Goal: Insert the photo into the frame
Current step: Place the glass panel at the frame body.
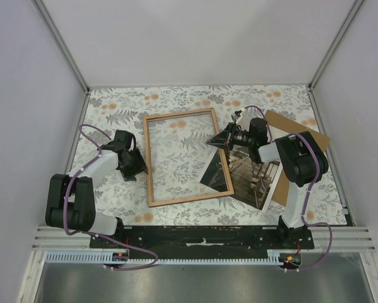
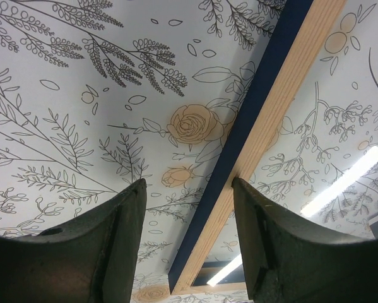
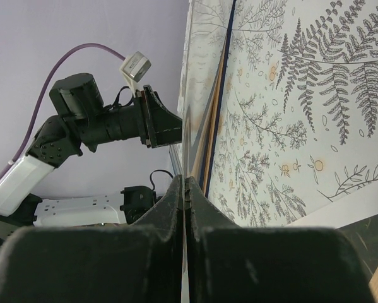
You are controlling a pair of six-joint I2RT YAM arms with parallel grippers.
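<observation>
The frame (image 1: 149, 161) lies flat at mid-table, light wood face up. The photo (image 1: 245, 177), a sepia pier print, sits right of it, its left part under the frame's right rail. My right gripper (image 1: 214, 142) is shut on a thin clear sheet and holds it raised. In the right wrist view the fingers (image 3: 185, 182) are closed on the thin sheet, seen edge-on, beside the frame rail (image 3: 215, 113). My left gripper (image 1: 136, 165) is open at the frame's left rail. In the left wrist view (image 2: 189, 183) the rail (image 2: 264, 120) runs between its fingers, nearer the right one.
A flat brown backing board (image 1: 305, 136) lies at the right under my right arm. The floral tablecloth (image 1: 113, 107) covers the table. Grey walls close in on both sides and the back. The black base rail (image 1: 201, 237) runs along the near edge.
</observation>
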